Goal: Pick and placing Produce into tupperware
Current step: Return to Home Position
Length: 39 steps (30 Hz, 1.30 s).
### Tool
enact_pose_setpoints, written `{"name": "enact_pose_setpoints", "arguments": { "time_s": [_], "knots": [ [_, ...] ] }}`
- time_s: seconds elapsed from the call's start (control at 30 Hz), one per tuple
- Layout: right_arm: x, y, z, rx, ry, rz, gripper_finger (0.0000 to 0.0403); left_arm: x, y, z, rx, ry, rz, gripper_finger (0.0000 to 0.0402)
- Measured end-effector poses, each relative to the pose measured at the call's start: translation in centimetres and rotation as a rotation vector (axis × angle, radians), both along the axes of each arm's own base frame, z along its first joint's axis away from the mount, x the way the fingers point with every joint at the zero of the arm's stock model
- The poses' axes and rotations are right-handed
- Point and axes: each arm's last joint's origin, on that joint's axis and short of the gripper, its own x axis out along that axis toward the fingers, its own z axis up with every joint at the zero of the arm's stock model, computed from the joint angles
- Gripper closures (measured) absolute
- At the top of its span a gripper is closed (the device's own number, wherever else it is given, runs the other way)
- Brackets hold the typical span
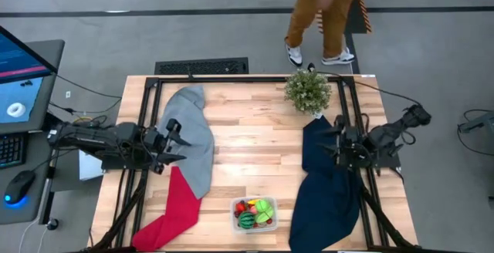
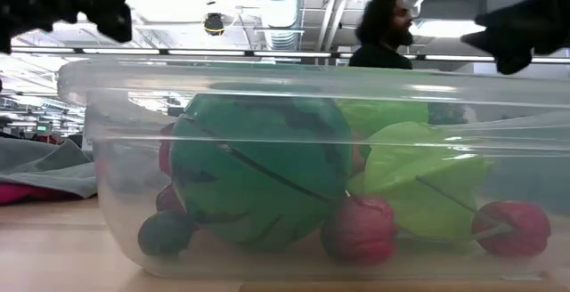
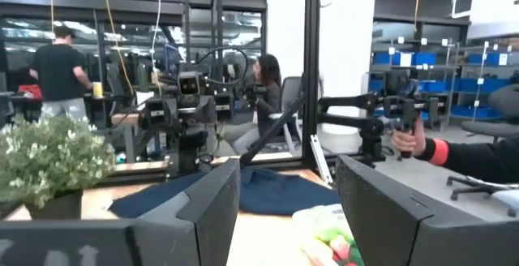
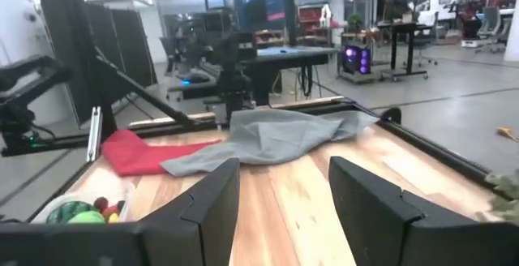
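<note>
The clear tupperware [image 1: 255, 214] stands near the table's near edge, between the two arms. The produce [image 1: 255, 212] lies inside it. The low view shows a dark green striped melon ball [image 2: 258, 172], light green pieces [image 2: 419, 181] and small red and pink balls [image 2: 359, 230] resting on the tupperware's floor. My left gripper [image 1: 173, 142] hangs open at the table's left side, above a grey cloth. At the right side, over a navy cloth, my right gripper [image 1: 338, 142] is open too. Both point level toward the middle, with nothing between their fingers [image 3: 211, 209] [image 4: 203, 209].
A grey cloth [image 1: 193, 137] and a red cloth [image 1: 174, 207] lie at the left, a navy cloth [image 1: 324, 191] at the right. A potted plant [image 1: 308, 91] stands at the far edge. A person [image 1: 324, 14] stands beyond the table. Bare wood shows in the middle.
</note>
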Motion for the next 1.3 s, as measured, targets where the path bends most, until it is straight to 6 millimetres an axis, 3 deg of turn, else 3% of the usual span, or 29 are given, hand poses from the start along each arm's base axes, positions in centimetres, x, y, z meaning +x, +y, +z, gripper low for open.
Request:
{"name": "enact_pose_setpoints", "arguments": {
  "time_s": [0.13, 0.23, 0.43, 1.03, 1.3],
  "knots": [
    [0.9, -0.3, -1.7, 0.019, -0.044, 0.011, 0.0189, -0.5, 0.1, -1.7, -0.012, 0.013, 0.016, 0.0205],
    [1.3, -0.7, -1.8, 0.004, -0.048, 0.064, 0.0189, -0.8, 0.3, -2.2, -0.025, 0.068, 0.059, 0.0205],
    [1.7, -2.3, -2.1, 0.001, -0.022, -0.016, 0.0189, -1.1, 0.6, -3.2, -0.03, 0.156, 0.159, 0.0205],
    [1.2, -6.5, -2.7, -0.031, 0.049, -0.234, 0.0189, -1.0, 1.9, -3.7, 0.079, 0.187, 0.309, 0.0205],
    [1.7, -6.7, -3.1, -0.004, 0.098, -0.088, 0.0189, -1.0, 2.1, -3.8, 0.056, 0.193, 0.321, 0.0205]
  ]
}}
